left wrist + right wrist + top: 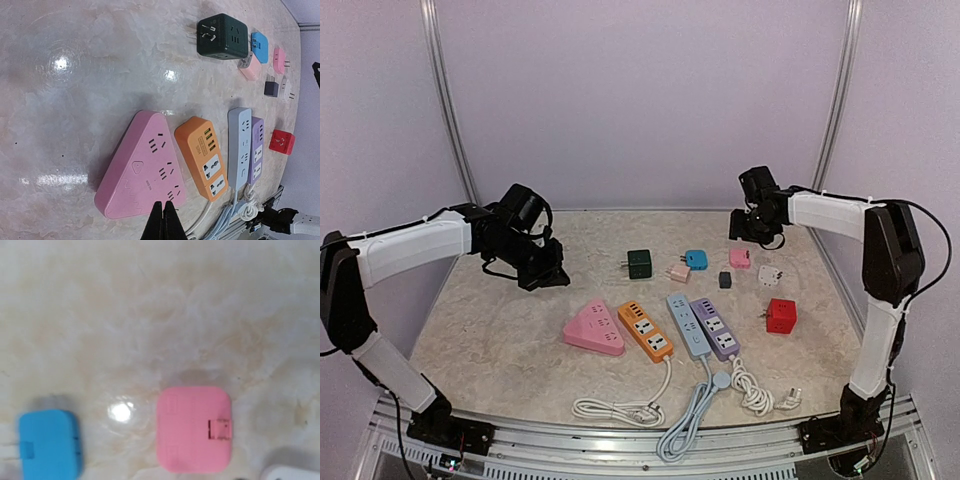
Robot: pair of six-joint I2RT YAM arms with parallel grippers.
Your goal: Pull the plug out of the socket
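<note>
Four power strips lie side by side at the front: pink triangular (594, 327), orange (645, 330), light blue (687, 325) and purple (714, 328). Their sockets show no plug in them. My left gripper (548, 275) hovers left of them; in the left wrist view its black fingers (163, 220) are pressed together, empty, above the pink strip's (142, 167) near edge. My right gripper (748, 228) hangs above a pink adapter (740, 258). The right wrist view shows that adapter (194, 429) below, without any fingers in sight.
Loose adapters lie behind the strips: dark green cube (639, 264), blue (696, 259), pale pink (679, 272), black (725, 280), white (769, 275); a red cube (781, 316) lies right of the strips. White cords (620, 408) coil at the front edge. Walls enclose the table.
</note>
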